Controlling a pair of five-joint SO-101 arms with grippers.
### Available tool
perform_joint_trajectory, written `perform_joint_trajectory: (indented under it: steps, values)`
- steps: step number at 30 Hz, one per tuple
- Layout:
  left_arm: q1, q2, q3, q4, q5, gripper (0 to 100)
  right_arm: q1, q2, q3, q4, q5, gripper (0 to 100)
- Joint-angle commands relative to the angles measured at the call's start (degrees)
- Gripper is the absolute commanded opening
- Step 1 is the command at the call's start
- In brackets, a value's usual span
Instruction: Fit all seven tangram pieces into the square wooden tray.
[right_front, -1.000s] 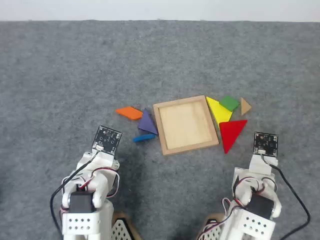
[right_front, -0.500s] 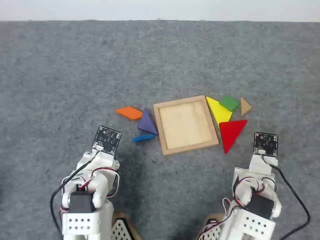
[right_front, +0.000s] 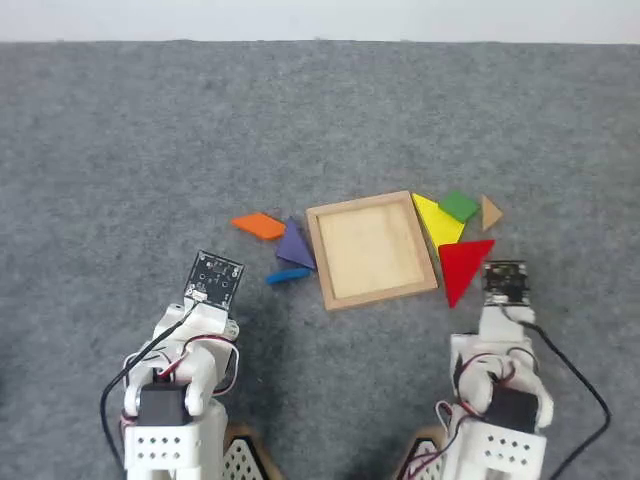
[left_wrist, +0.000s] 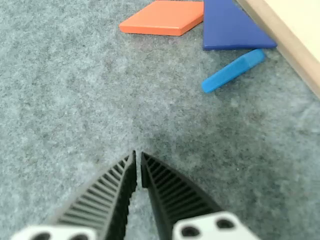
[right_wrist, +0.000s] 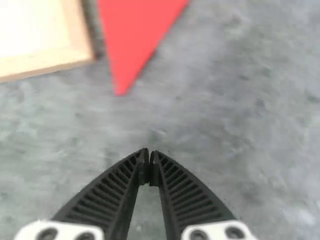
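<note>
Tray (right_front: 372, 250) sits mid-mat, bare inside, so 0 of 7 pcs are in yet. Seen from above, w/ tray as centre: red triangle (right_front: 462, 262) at 4 o'clock, yellow triangle (right_front: 436, 222) at 2 just beside the rim, green square (right_front: 459, 206) and tan triangle (right_front: 489, 211) beyond. Purple triangle (right_front: 295, 244) is at 9 by the rim, orange parallelogram (right_front: 259, 225) at 10, blue piece (right_front: 288, 275) at 8, prob. tipped on edge. The split looks handy: each arm has a near group. My R pincer (right_wrist: 149, 152), clenched on nothing, hovers just 6 o'clock of red's tip. My L pincer (left_wrist: 138, 155), also pinched empty, is at 7 o'clock of blue. Surface is a grey felt-like mat (right_front: 150, 130), w/ a pale wall strip (right_front: 320, 20) at 12.
</note>
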Motion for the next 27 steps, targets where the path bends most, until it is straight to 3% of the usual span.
perform_joint_trajectory:
  steps: [1, 9, 13, 15, 17, 19, 23, 27]
  values:
    - [0.0, -1.1, -0.5, 0.4, -0.2, 1, -4.4, -0.9, 1.0, 0.1, 0.4, 2.6]
    - [-0.1, -1.1, -0.5, 0.4, -0.4, 1, -7.4, -0.9, 0.4, -1.6, 0.9, 2.7]
    - [-0.4, -1.1, -0.5, -0.1, -2.0, 1, -6.9, -0.9, -2.5, -6.1, 14.4, 2.4]
    - [-1.2, -1.1, -0.5, -0.8, -8.6, 1, -6.4, -0.9, -5.7, -6.1, 19.8, 2.3]
    - [-2.9, -1.1, -0.5, 0.1, -16.7, 1, -5.0, -0.3, -9.6, -6.3, 17.3, 2.7]
    - [-3.2, -1.1, -0.5, 1.5, -20.4, 1, -4.4, -0.1, -13.4, -6.3, 14.2, 2.8]
    - [-3.1, -1.1, -0.5, 1.7, -20.4, 1, -4.4, 4.9, -19.2, -6.7, 13.2, 7.1]
    - [-3.1, -1.1, -0.5, 1.8, -20.4, 1, -4.5, 19.9, -27.9, -10.2, 7.9, 7.6]
